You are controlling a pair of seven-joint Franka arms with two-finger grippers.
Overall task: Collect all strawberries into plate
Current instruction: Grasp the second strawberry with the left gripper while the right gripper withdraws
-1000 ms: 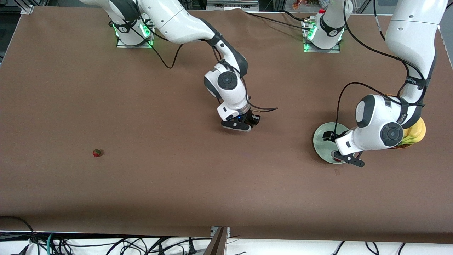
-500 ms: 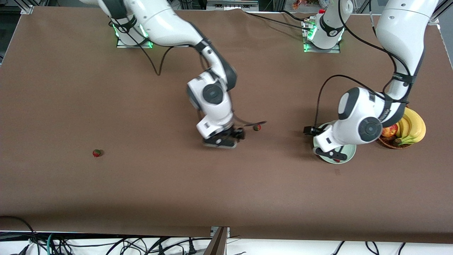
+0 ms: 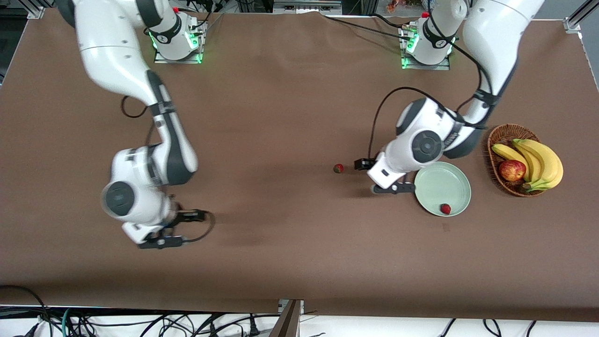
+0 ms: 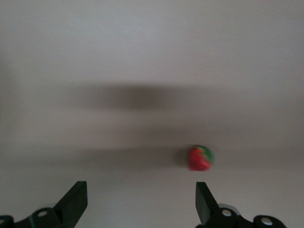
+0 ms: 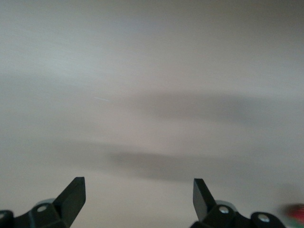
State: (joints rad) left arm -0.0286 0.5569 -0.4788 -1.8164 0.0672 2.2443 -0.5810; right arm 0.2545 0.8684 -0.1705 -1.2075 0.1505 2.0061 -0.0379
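The pale green plate (image 3: pixel 435 180) lies next to the basket and holds one strawberry (image 3: pixel 445 208) near its rim. A second strawberry (image 3: pixel 338 168) lies on the table toward the middle; it also shows in the left wrist view (image 4: pixel 201 158). My left gripper (image 3: pixel 378 177) is open and empty, low over the table between that berry and the plate; its own view (image 4: pixel 140 204) shows the berry just ahead of one finger. My right gripper (image 3: pixel 178 229) is open and empty over the right arm's end of the table. A red blur (image 5: pixel 295 211) at its view's edge may be the third strawberry, which the right arm hides in the front view.
A brown wicker basket (image 3: pixel 498 135) with bananas (image 3: pixel 538 159) and a red-yellow apple (image 3: pixel 512 170) stands beside the plate at the left arm's end. Cables hang past the table's near edge.
My right arm swung from the table's middle to its own end, uncovering the middle strawberry. My left gripper moved off the plate toward that berry, leaving one strawberry in the plate.
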